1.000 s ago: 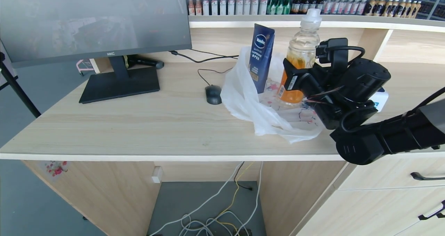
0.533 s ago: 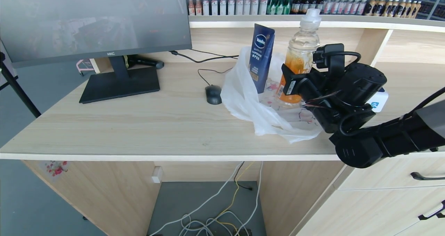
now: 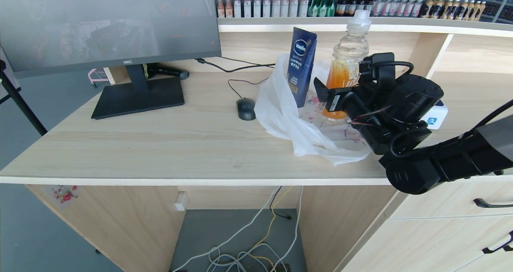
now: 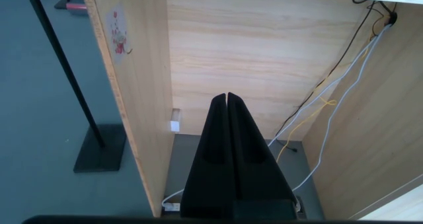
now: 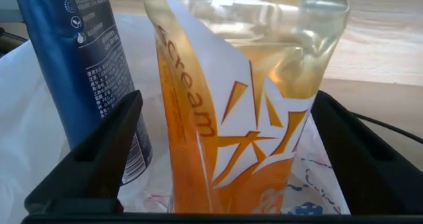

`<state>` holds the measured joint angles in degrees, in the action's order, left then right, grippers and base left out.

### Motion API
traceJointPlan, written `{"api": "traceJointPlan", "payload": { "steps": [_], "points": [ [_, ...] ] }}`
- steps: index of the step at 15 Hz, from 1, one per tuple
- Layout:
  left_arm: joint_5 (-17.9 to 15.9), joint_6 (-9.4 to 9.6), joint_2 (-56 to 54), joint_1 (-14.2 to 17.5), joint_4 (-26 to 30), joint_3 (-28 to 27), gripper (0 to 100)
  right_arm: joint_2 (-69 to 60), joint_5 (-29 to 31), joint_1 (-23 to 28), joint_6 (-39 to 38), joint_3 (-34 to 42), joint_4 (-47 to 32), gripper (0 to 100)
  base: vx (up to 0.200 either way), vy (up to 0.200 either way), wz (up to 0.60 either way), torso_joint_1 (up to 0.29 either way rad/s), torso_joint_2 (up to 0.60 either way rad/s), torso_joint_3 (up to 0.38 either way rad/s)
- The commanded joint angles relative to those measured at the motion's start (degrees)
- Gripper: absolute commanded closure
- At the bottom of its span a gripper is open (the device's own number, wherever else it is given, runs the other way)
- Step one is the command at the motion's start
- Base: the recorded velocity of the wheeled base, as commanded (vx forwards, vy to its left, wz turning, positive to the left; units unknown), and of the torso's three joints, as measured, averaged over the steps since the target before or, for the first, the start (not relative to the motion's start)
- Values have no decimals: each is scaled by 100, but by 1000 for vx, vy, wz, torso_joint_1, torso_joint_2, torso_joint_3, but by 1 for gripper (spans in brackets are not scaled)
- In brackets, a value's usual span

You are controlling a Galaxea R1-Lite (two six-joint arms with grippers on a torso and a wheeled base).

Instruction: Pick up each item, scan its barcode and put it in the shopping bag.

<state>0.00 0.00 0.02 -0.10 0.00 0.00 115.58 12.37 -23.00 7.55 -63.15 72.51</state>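
Right gripper (image 3: 338, 88) had its jaws spread off the bottle (image 3: 348, 51), right of centre in the head view. Half a second earlier it was clamped on it. The bottle stood upright in the shopping bag (image 3: 280, 115), just beside the blue tube (image 3: 301, 63), so I'd call that one bagged. Left gripper (image 4: 228, 138) was pressed together down under the counter. The bottle's label was orange and white with lettering, and the tube had white print.

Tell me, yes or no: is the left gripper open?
No: in the left wrist view the left gripper has its two fingers pressed flat together, with no gap between them.
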Motion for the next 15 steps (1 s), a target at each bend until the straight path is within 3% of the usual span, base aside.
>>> {"api": "traceJointPlan", "payload": {
  "steps": [1,9,15],
  "points": [
    [0,0,-2,1,0,0,100,-18,2,-2,1,4,18,0,0,0,0,0,0,0],
    [0,0,-2,1,0,0,100,-273,37,15,19,110,18,0,0,0,0,0,0,0],
    [0,0,-2,1,0,0,100,-2075,81,-64,10,2034,264,0,0,0,0,0,0,0]
  ]
}}
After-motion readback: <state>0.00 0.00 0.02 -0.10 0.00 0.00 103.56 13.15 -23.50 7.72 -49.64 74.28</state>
